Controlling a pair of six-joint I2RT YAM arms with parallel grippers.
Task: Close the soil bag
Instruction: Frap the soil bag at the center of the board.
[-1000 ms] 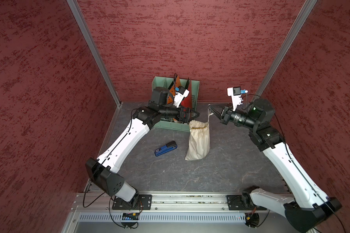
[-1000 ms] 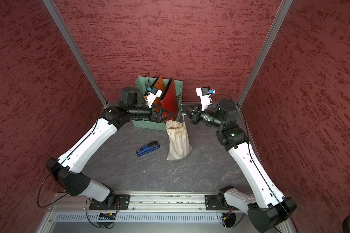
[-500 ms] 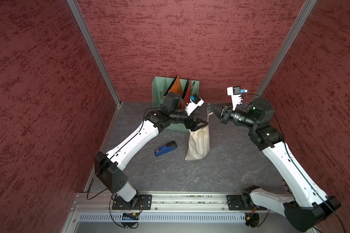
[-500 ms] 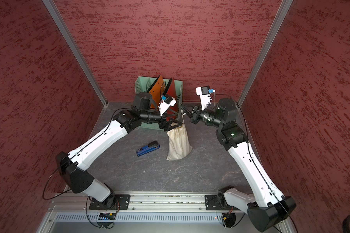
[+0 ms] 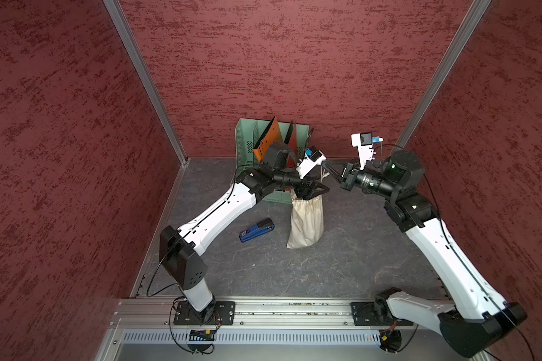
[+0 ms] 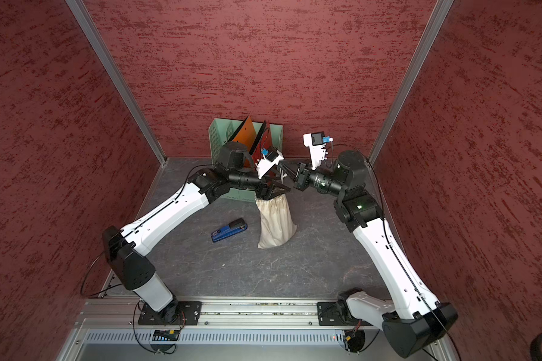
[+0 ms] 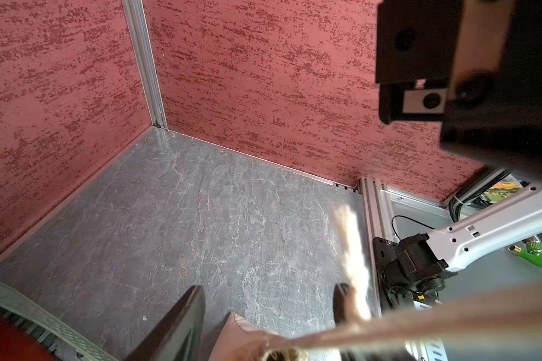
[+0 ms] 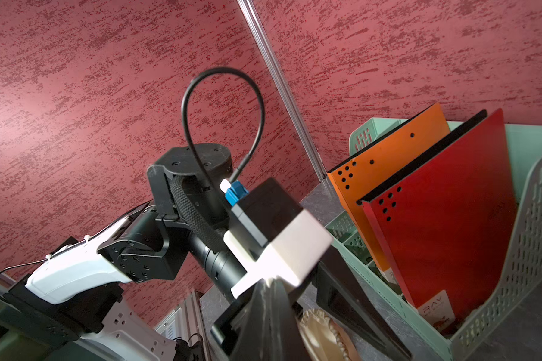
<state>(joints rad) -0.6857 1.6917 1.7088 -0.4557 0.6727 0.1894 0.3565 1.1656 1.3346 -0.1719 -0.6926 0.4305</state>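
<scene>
The soil bag, a cream cloth sack, stands upright mid-floor. My left gripper sits over its gathered neck. In the left wrist view the left gripper is open, one dark finger on each side of the bag's neck, with a gap showing on one side. A pale cord runs taut from the neck to my right gripper, which is shut on it just above and behind the bag. In the right wrist view the right gripper has its jaws pressed together above the bag's mouth.
A green file rack with orange and red folders stands against the back wall, right behind the left wrist. A blue stapler lies on the floor left of the bag. Red walls enclose three sides.
My left arm has swung from the file rack over to the bag's neck, and its jaws have narrowed around it. The right gripper has stayed put, shut on the cord.
</scene>
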